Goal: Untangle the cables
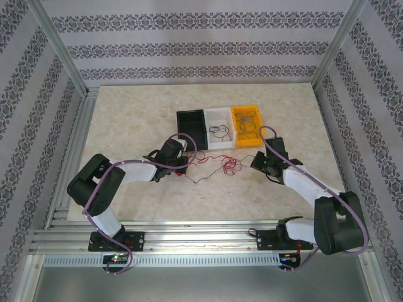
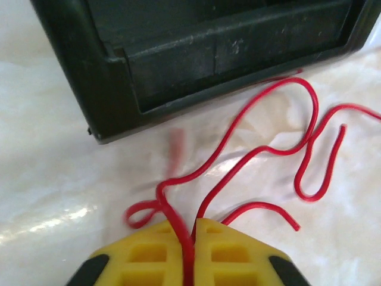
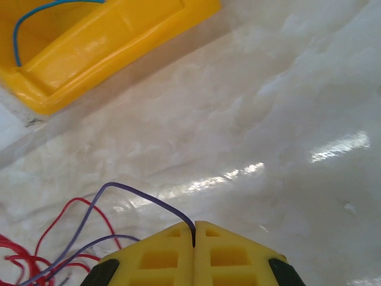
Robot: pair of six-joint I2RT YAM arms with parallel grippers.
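Left gripper (image 2: 191,223): yellow jaws pressed together on a red cable (image 2: 262,152), just beside a corner of the black bin (image 2: 119,89).
Right gripper (image 3: 194,225): closed as well, pinching a purple cable (image 3: 140,192) that trails off towards the red loops.
Cables (image 1: 227,165): a loose tangle of red and purple strands near the middle of the table (image 1: 126,126), between the two grippers and just on the near side of the bins.
Step in hand (my reading): drawing the red and the purple apart.
Doing it well: pull outward slowly and low over the table, in opposite directions. Pause if the whole clump drags along, since thin wire slips from a pinch or tightens a knot (regripping nearer the crossing seems safer).
Bins: three in a row towards the far edge, namely black, then white bin (image 1: 220,119) holding dark wires (image 1: 218,131), then yellow bin (image 1: 247,118) holding a blue wire (image 3: 24,30).
Counts: two grippers, three bins, two colours of loose cable. How many strands are in the clump, I cannot tell.
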